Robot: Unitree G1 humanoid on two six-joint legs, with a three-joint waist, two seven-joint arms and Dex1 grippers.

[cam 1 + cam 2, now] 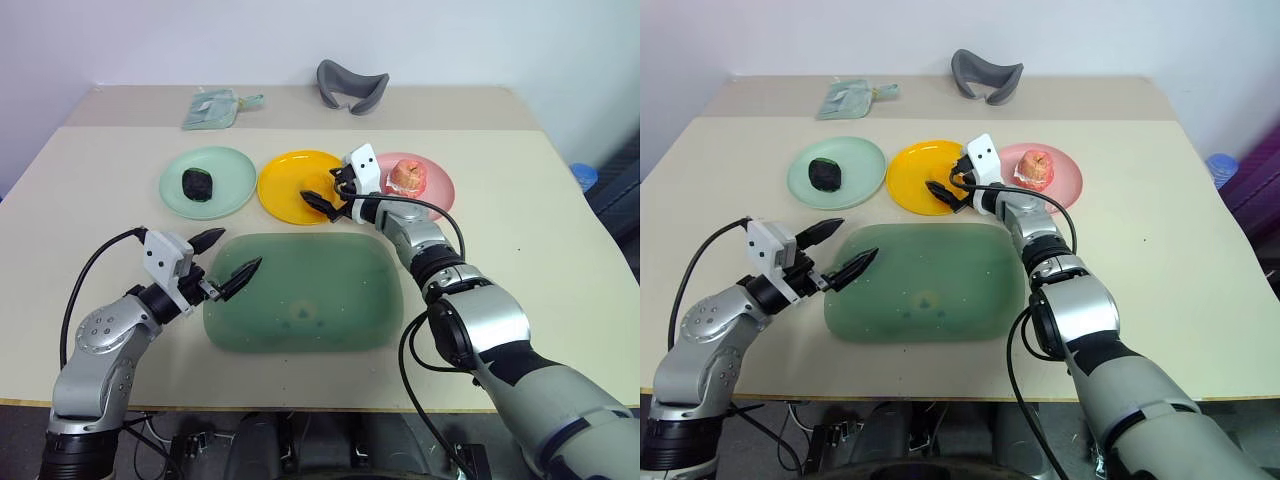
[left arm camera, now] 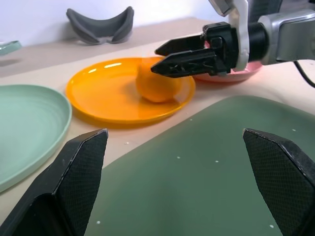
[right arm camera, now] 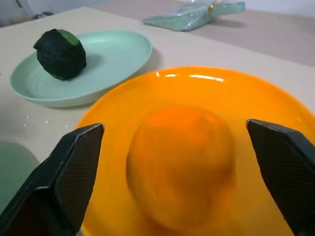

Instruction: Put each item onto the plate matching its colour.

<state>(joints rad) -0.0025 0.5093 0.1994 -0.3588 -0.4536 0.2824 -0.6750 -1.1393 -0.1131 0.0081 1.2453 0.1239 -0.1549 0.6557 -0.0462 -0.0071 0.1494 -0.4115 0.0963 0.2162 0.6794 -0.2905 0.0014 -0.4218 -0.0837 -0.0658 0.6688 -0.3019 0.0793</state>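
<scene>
Three round plates sit in a row toward the far edge of the desk point(image 1: 520, 260), with a large green board point(image 1: 300, 290) lying nearer the front edge, just in front of them. Mint green plate point(image 1: 225, 165), toward the left edge: carries the dark green-black lump point(image 1: 197, 184), resting roughly at its centre. Yellow plate point(image 1: 285, 185), middle of the row: the orange point(image 2: 157, 83) lies on it, on the side toward the pink plate. Pink plate point(image 1: 440, 185), toward the right edge: holds the red-pink apple point(image 1: 408, 175). Only the apple lies on a plate of roughly its own colour. Right gripper point(image 1: 325, 203) reaches over the yellow plate; its fingers point(image 3: 64, 177) stand spread, one on either side of the orange with a gap showing on both sides, so the fruit is released, not clamped. Left gripper point(image 1: 227, 262) hovers over the left end of the green board, fingers point(image 2: 69, 182) wide apart with nothing between them, pointing toward the yellow plate. Beyond the plates, along the far edge: a grey curved object point(image 1: 352, 87) and a pale green packet point(image 1: 212, 107), well apart from each other and from the plates.
</scene>
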